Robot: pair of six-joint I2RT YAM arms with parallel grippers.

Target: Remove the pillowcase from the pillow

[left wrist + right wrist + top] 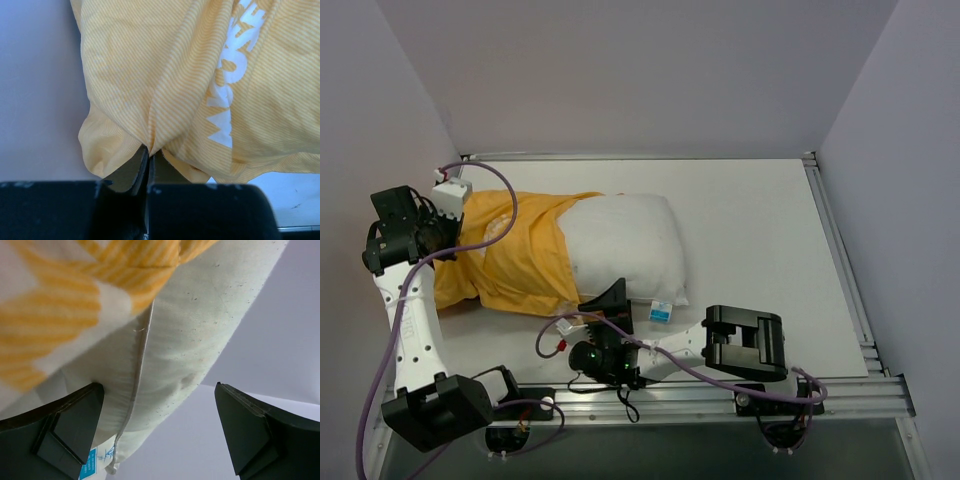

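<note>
The orange-yellow pillowcase point(515, 255) covers the left part of the white pillow point(625, 245), whose right half lies bare with its blue-and-white tag point(661, 311) at the near edge. My left gripper point(438, 232) is shut on a bunched fold at the left end of the pillowcase point(165, 90), with white lettering showing beside it. My right gripper point(610, 300) is open at the pillow's near edge. In the right wrist view the pillow point(185, 335) and its seam lie between the spread fingers point(75, 425), nearer the left one, with the tag point(89, 467) low down.
The white table point(760, 240) is walled by grey panels behind and at both sides. A metal rail point(840, 390) runs along the near edge and the right side. Purple cables point(490, 175) loop from both arms.
</note>
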